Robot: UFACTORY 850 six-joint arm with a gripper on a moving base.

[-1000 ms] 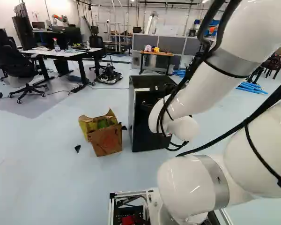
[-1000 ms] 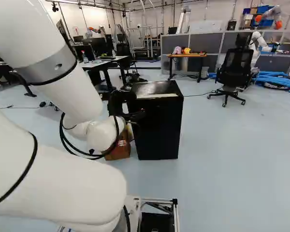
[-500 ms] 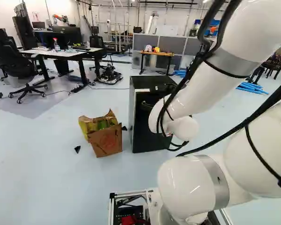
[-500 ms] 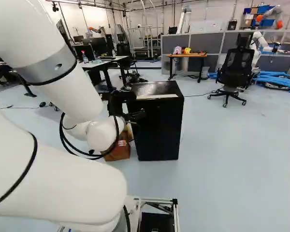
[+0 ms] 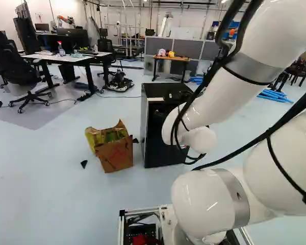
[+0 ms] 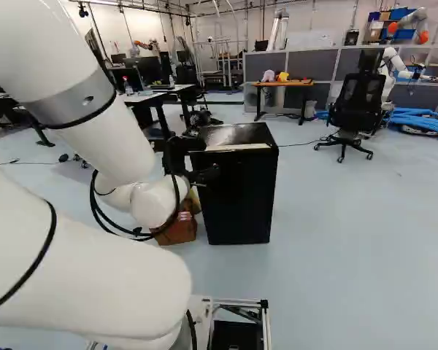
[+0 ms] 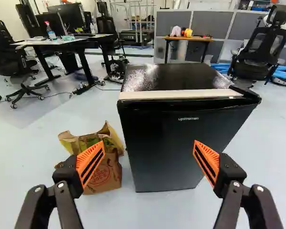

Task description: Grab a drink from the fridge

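1. Taking twelve o'clock as straight ahead along the gripper, the fridge [image 7: 176, 143] stands upright on the floor at twelve, with its door side facing the arm. The door looks closed; a pale strip [image 7: 181, 94] runs along the front edge of its dark, glossy top. The inside, and any drink in it, is hidden.
2. The gripper [image 6: 203, 175] is released, its two fingers spread wide with the orange pads [image 7: 90, 163] apart, the fridge front lying ahead of the space between them.
3. At eleven, just beside the fridge, an open brown paper bag [image 7: 102, 174] sits on the floor, yellow and green showing inside. A small dark piece [image 5: 83, 164] lies at the bag's eight o'clock.
4. Farther out at eleven stands a white-topped desk [image 5: 56, 57], bearing a bottle with a red cap [image 7: 51, 32]; a black office chair [image 5: 15, 69] is at ten.
5. Beyond the fridge, near twelve, a wooden table [image 6: 296, 84] holds a pink item and a yellow item, with grey partitions [image 6: 310, 64] behind it.
6. At one, well apart from the fridge, are a second black chair [image 6: 356, 106], blue tubes [image 6: 423, 120] and another robot [image 6: 400, 64].
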